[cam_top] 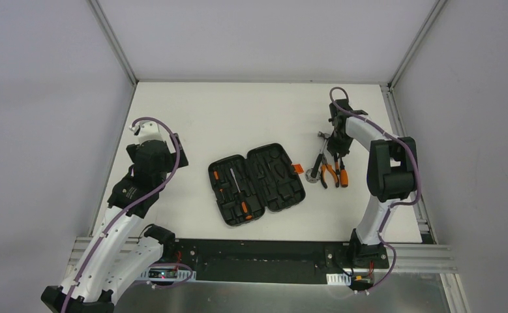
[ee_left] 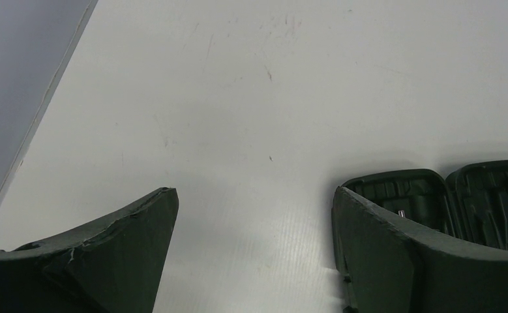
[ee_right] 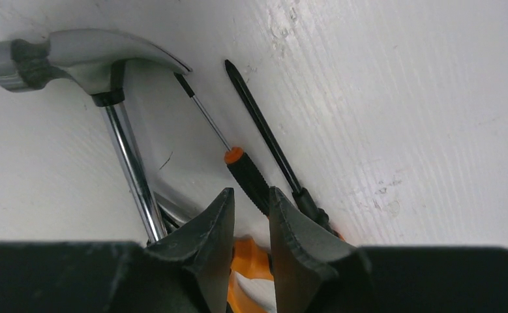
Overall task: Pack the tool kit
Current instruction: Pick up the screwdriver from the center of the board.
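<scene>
Only wrist view shows right gripper (ee_right: pixel 252 203) part open over small screwdriver (ee_right: pixel 246 173); left gripper (ee_left: pixel 254 193) gapes.

Hammer (ee_right: pixel 85 55) polished metal; case (cam_top: pixel 289 195) matt black plastic

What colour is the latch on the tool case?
Orange; the latch shows best in the top view.

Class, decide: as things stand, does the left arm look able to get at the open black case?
Probably yes: the left tool stands open, and only bare table lies between it and the case.
</scene>
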Motion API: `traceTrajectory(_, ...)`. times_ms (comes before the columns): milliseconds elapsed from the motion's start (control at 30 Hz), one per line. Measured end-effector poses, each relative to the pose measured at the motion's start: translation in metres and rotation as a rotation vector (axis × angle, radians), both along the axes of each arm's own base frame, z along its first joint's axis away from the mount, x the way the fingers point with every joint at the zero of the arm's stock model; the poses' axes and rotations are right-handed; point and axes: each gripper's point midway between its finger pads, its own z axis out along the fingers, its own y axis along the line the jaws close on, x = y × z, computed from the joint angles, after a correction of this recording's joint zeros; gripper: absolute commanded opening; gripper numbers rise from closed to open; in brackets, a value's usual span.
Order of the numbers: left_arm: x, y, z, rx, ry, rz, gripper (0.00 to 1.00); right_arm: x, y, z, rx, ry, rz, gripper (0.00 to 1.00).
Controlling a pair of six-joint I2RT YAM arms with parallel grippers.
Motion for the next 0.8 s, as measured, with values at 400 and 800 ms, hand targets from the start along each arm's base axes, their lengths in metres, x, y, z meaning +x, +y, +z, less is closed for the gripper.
traceTrajectory(400,0.003,-0.002,-0.006,0.004,0.027,-0.005,0.92,0.001,-0.002,-0.018,0.059,0.058,0.030,0.14)
traceTrajectory(800,0.006,-0.008,-0.011,-0.007,0.030,-0.045,0.92,-0.003,-0.003,-0.016,0.069,0.038,0.071,0.02)
